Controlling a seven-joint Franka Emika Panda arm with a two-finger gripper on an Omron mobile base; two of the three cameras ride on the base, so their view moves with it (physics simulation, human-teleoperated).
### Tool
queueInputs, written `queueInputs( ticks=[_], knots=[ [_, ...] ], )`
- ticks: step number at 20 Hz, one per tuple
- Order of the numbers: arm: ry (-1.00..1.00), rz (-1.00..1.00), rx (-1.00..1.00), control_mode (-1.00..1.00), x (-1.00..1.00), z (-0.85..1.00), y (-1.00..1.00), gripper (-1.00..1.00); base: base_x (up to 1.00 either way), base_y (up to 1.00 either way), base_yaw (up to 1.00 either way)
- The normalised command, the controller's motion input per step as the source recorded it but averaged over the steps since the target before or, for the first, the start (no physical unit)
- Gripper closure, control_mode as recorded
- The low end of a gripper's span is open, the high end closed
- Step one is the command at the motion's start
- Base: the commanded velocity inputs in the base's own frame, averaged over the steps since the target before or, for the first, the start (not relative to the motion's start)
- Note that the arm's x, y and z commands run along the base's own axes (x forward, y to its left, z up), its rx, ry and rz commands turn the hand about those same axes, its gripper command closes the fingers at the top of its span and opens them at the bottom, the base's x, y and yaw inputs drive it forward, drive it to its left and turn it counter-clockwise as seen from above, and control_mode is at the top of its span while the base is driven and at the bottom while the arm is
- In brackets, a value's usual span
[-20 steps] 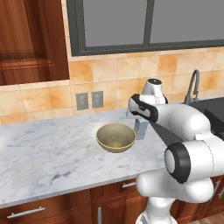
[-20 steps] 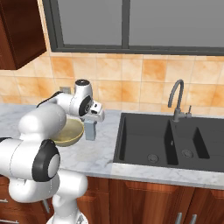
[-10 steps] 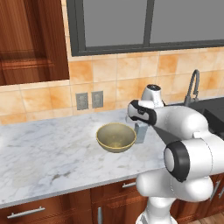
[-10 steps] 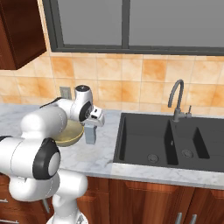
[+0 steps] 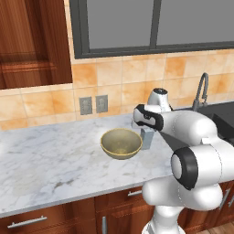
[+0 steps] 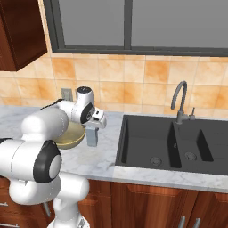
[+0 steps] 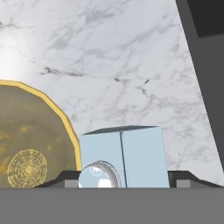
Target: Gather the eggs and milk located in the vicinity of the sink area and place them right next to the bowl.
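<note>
My pincer (image 7: 124, 181) is around the milk (image 7: 127, 157), which stands on the counter (image 7: 131, 65) just beside the bowl (image 7: 30, 144).

A white marble counter (image 5: 45, 160) runs below orange tiles (image 5: 109, 75), two wall outlets (image 5: 93, 104) and dark wood cabinets (image 5: 32, 41).

milk (image 7: 124, 157): pale grey-blue carton, upright, lower centre of the hand view, just beside the bowl's rim
bowl (image 5: 121, 143): olive-gold, tan rim, upright, centre of the left base view
sink area (image 6: 169, 143): dark basin, right half of the right base view
</note>
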Motion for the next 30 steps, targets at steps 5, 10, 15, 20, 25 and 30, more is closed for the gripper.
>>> queueInputs(
  ticks=[5, 10, 15, 20, 25, 30],
  knots=[
    [0.00, 0.00, 0.00, -1.00, 0.00, 0.00, 0.00, -1.00, 0.00, 0.00, 0.00],
    [0.00, 0.00, 0.00, -1.00, 0.00, 0.00, 0.00, -1.00, 0.00, 0.00, 0.00],
    [0.00, 0.00, 0.00, -1.00, 0.00, 0.02, 0.00, -1.00, 0.00, 0.00, 0.00],
    [-0.01, 0.00, 0.00, -1.00, -0.35, 0.32, 0.00, -1.00, 0.00, 0.00, 0.00],
    [-0.01, 0.00, 0.00, -1.00, -0.70, 0.27, 0.00, -1.00, 0.00, 0.00, 0.00],
    [-0.01, 0.00, 0.00, -1.00, -1.00, 0.07, 0.01, -1.00, 0.00, 0.00, 0.00]
  ],
)
